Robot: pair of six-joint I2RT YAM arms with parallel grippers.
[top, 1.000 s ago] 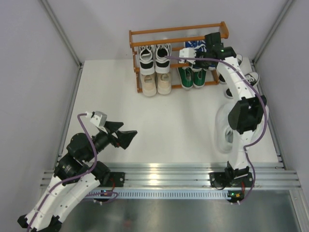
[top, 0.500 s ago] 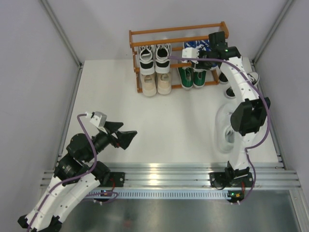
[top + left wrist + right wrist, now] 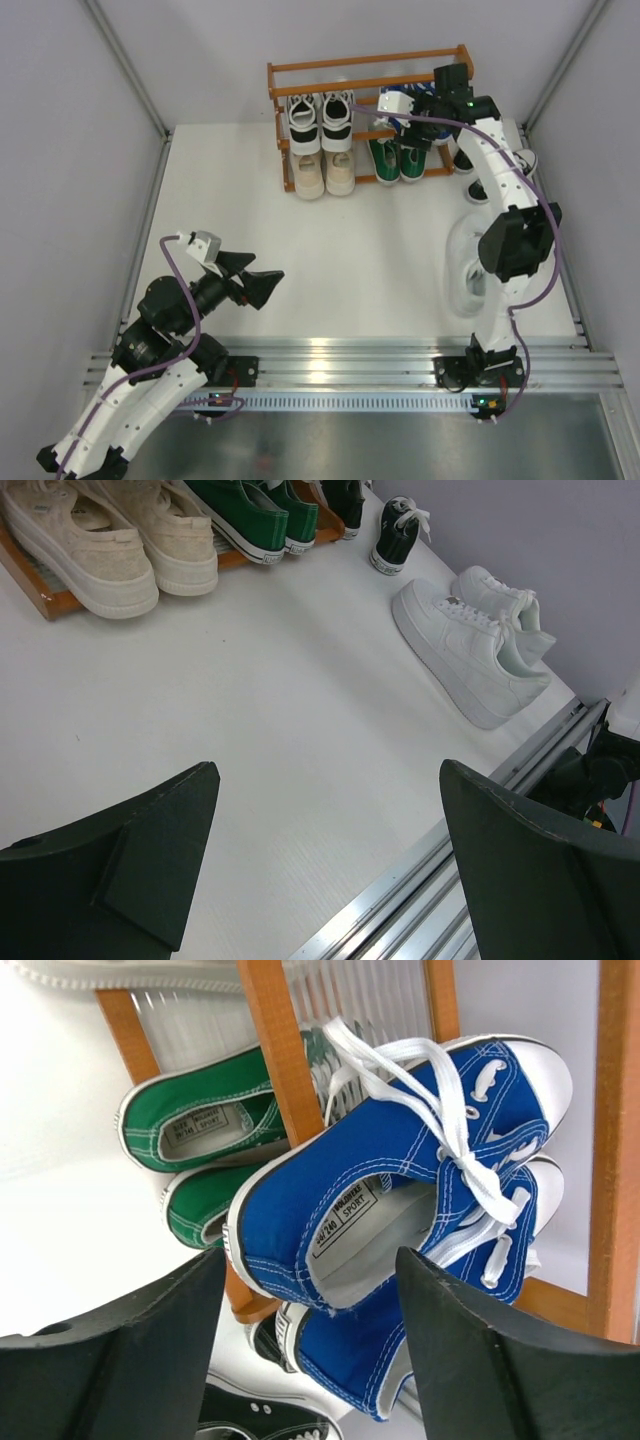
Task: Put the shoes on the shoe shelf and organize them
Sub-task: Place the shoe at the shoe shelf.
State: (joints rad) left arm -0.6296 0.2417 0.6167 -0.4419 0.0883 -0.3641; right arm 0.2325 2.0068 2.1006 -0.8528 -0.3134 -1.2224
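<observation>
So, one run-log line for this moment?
right pincer: open at blue shoes on shelf | left pincer: open, empty | white shoes: off shelf

A white table [image 3: 350, 250] lies between pale grey walls [image 3: 200, 30] at the back and on both sides. Two aluminium posts [image 3: 125, 65] slant up from its far corners. A grooved aluminium rail [image 3: 340, 365] runs along its near edge, with a ribbed strip [image 3: 350, 400] just below it and then a brushed metal sheet [image 3: 350, 445]. The left wrist view shows the rail meeting the right-hand wall.
</observation>
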